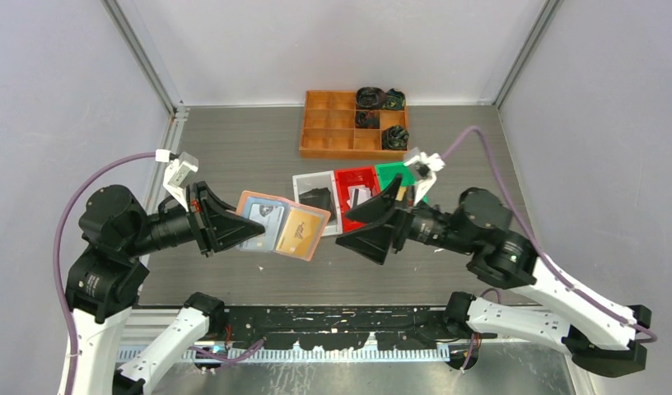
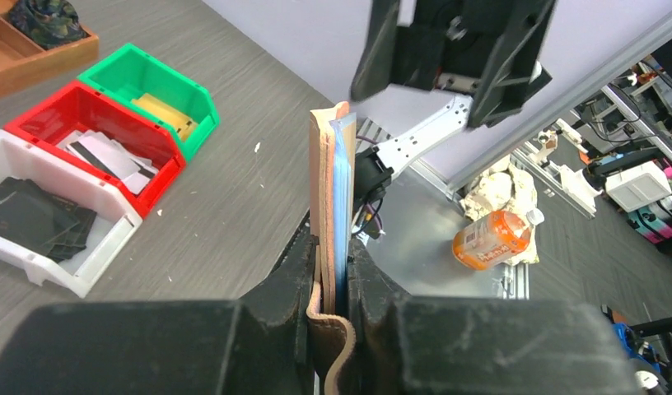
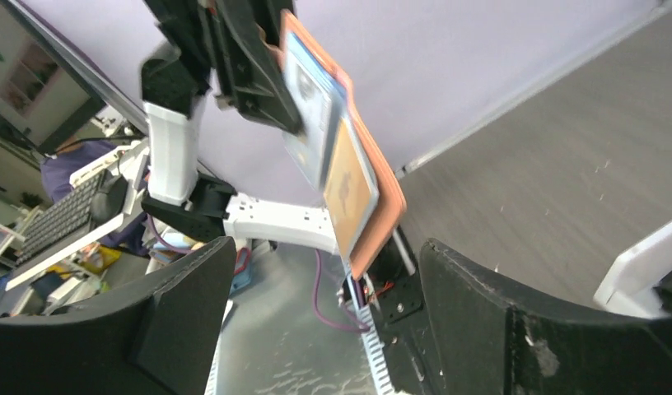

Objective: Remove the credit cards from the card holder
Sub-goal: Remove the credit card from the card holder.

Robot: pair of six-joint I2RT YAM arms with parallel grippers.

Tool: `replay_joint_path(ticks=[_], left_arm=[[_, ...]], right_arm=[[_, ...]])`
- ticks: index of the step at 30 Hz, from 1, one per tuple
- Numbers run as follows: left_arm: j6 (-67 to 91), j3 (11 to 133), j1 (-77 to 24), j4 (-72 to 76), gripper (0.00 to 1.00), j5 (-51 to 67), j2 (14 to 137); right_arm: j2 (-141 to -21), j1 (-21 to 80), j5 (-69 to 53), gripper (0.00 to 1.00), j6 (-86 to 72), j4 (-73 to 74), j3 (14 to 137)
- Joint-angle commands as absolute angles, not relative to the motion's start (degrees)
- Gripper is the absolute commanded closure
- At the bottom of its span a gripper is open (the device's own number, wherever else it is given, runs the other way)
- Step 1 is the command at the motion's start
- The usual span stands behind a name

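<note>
My left gripper (image 2: 333,276) is clamped tight on one edge of the card holder (image 2: 326,189), keeping it spread open above the table (image 1: 234,148) with its pockets turned toward my other arm. My right gripper (image 3: 324,280) hangs spread wide, just short of the holder's free edge, placed, I judge, to pinch the gold card (image 1: 298,233) lying in its pocket beside the grey-blue card (image 1: 263,216). Beyond stand the white bin (image 1: 304,181), red bin (image 1: 343,177) and green bin (image 1: 390,171), holding flat pieces, likely the drop-off.
</note>
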State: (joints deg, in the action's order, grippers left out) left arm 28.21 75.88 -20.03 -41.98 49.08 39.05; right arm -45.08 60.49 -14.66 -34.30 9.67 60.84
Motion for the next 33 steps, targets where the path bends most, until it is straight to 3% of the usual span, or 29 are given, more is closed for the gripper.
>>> replay_joint_path(ticks=[1,10,16,20,27,33], left_arm=[[26.13,77.46,-19.95,-41.91,1.0,50.19,39.32],[31.53,75.13,-19.95,-39.83,1.0,57.4,40.36],[33.26,74.91,-19.95,-39.46,1.0,59.84,40.77],[33.5,74.72,-19.95,-39.35,1.0,60.78,40.96],[34.54,74.0,-19.97,-38.3,1.0,61.54,40.91],[34.74,73.19,-20.0,-38.35,0.98,61.45,40.4]], right_arm=[[-45.55,60.29,-13.8,0.13,-28.73,11.34,66.75],[-58.46,60.29,-28.03,0.0,-24.51,11.96,75.34],[-63.67,60.34,-31.4,0.01,-22.45,10.96,78.34],[-65.71,60.29,-36.9,0.07,-25.99,4.74,77.74],[-69.99,60.33,-42.1,0.37,-34.13,-5.61,77.13],[-71.16,60.31,-42.52,0.83,-38.12,-10.78,76.15]])
